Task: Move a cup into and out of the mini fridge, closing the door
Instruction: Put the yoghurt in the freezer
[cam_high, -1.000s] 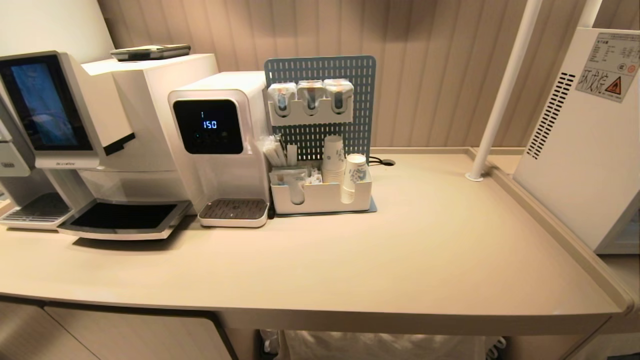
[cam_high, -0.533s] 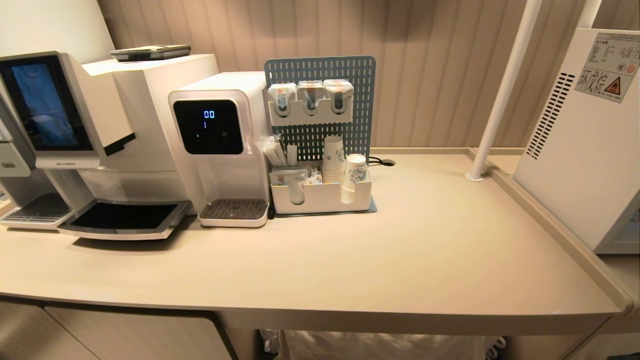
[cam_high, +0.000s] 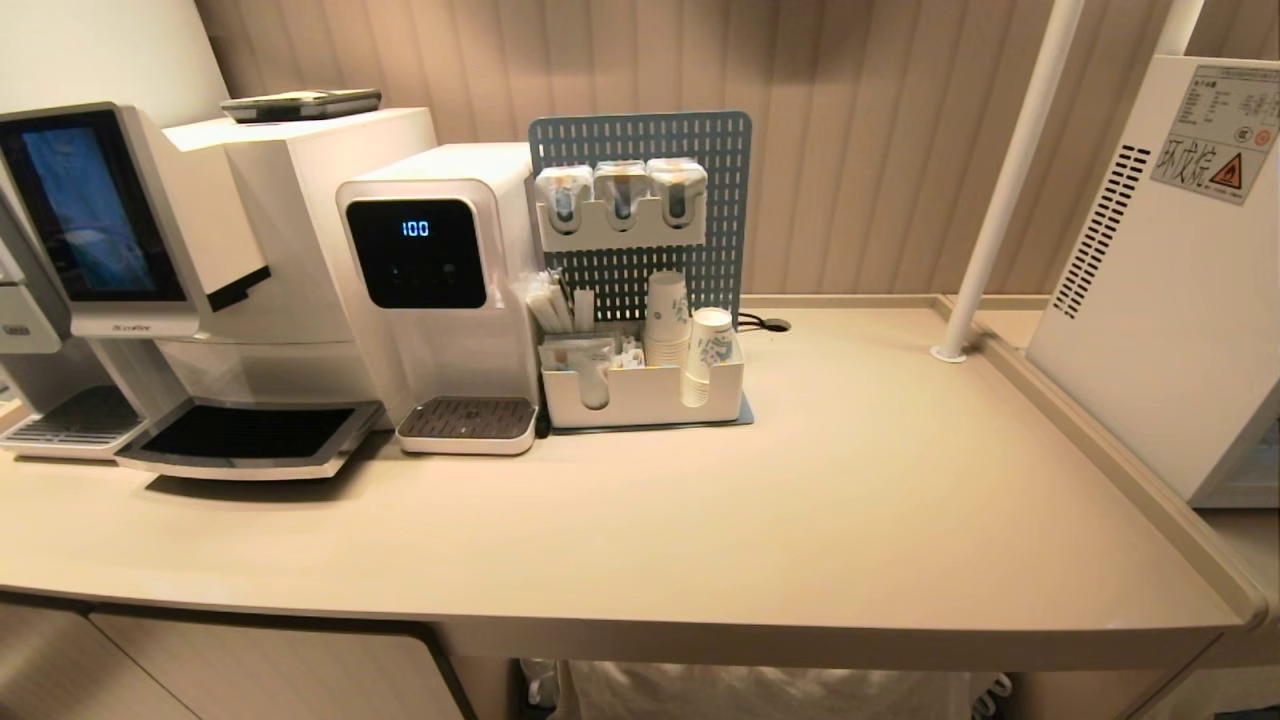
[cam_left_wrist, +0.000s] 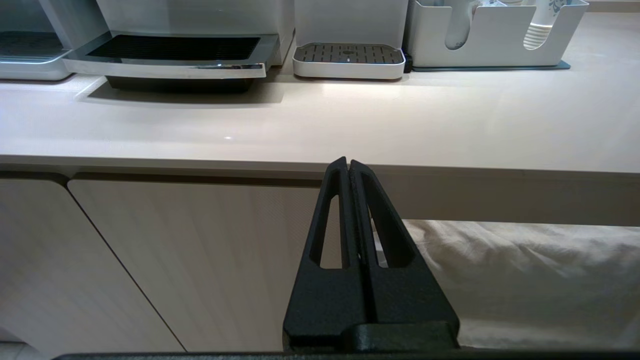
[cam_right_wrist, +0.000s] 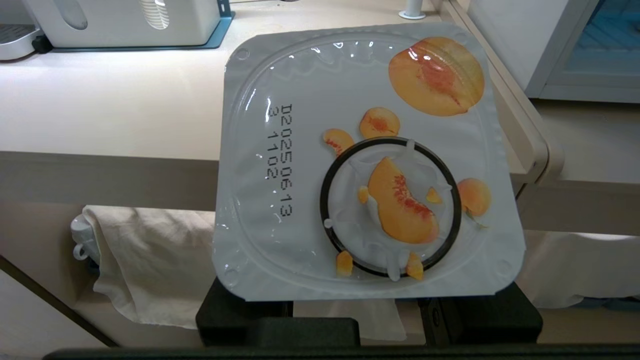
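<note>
Here the cup (cam_right_wrist: 367, 165), a sealed yoghurt pot whose white foil lid bears peach pictures and a printed date code, sits gripped in the right gripper (cam_right_wrist: 367, 300). The black jaws stand on either side of it under the lid's edge, so the lid hides the fingertips and fills most of the right wrist view. Gripper and cup are held off the near edge of the beige counter (cam_high: 800, 500), low in front of it, with a pale cloth (cam_right_wrist: 145, 255) hanging in the space under the counter beyond them.

The mini fridge (cam_high: 1170, 300) stands at the far right end of the counter, its white vented side and warning sticker facing the head camera. In the right wrist view its door (cam_right_wrist: 575, 75) shows as a pale frame around bluish glass, to the right of the cup and well apart from it.

The left gripper (cam_left_wrist: 348, 167) has its fingers pressed together on nothing, level with the counter's near edge, in front of a cabinet door
</note>
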